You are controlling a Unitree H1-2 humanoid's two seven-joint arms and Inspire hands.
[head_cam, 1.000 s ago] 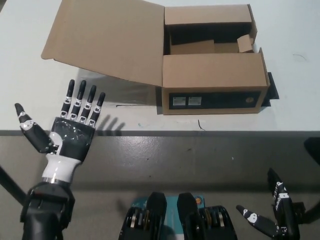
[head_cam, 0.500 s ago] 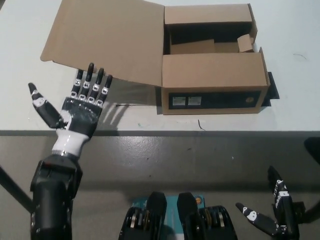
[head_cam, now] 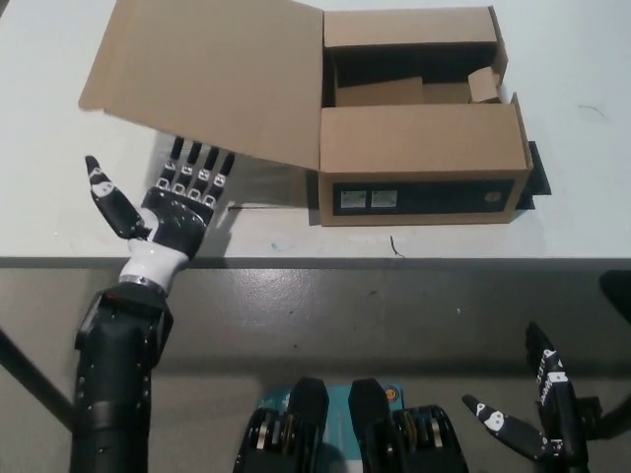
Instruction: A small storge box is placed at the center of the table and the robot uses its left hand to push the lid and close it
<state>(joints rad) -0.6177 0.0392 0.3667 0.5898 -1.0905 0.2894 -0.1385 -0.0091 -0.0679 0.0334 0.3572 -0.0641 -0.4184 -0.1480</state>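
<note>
A brown cardboard storage box (head_cam: 422, 168) stands open in the middle of the white table (head_cam: 59, 177). Its large lid (head_cam: 212, 74) hangs out to the left, raised off the table. My left hand (head_cam: 170, 202) is open, palm up, with its fingertips (head_cam: 202, 153) slipped under the lid's near edge. The box's inside is dark, with small folded flaps showing. My black right hand (head_cam: 537, 429) rests open at the bottom right, below the table's front edge.
The table's front edge (head_cam: 394, 261) runs across the middle of the picture, with grey floor below it. A black strip (head_cam: 534, 168) sticks out from behind the box's right side.
My left hand has moved forward and to the right, from the table's front edge until its fingertips went under the lid. The right hand and the box have stayed put.
</note>
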